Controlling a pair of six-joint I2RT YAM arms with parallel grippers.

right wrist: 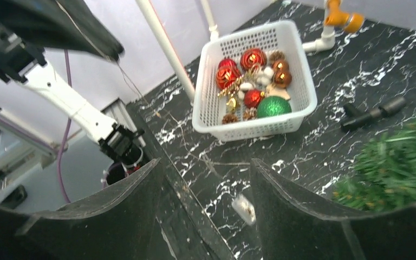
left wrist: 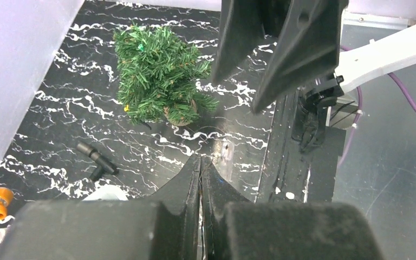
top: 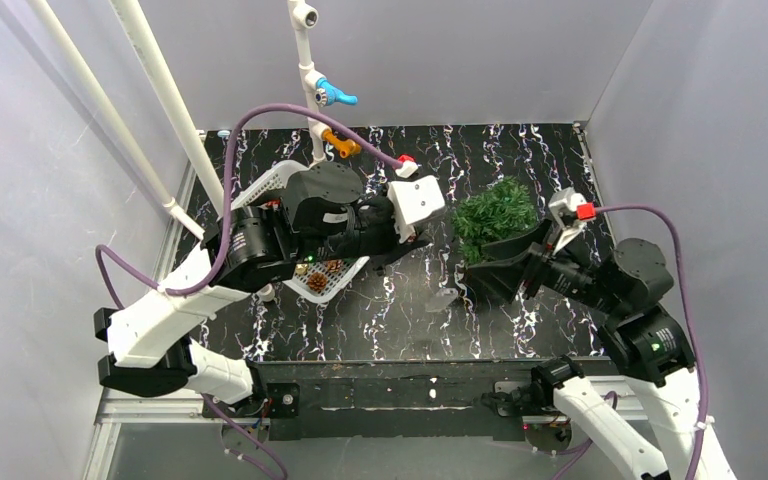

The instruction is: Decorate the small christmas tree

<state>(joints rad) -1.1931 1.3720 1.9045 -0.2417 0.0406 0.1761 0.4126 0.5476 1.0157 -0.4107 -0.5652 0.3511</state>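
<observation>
The small christmas tree (left wrist: pixel 160 76) stands right of the middle of the table, with the ornaments in the white basket (right wrist: pixel 211 116) off to its left. The left gripper (left wrist: pixel 201 160) is pinched tight on a thin string. The right gripper (right wrist: pixel 206 162) sits just near the tree, spread wide and empty - probably waiting to steady it.

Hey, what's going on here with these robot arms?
Two robot arms are working on the small christmas tree, which stands upright on the table. Ornaments lie in the white basket. The left gripper is shut, no ornament visible in it; the right gripper is open near the tree, holding nothing.
</observation>
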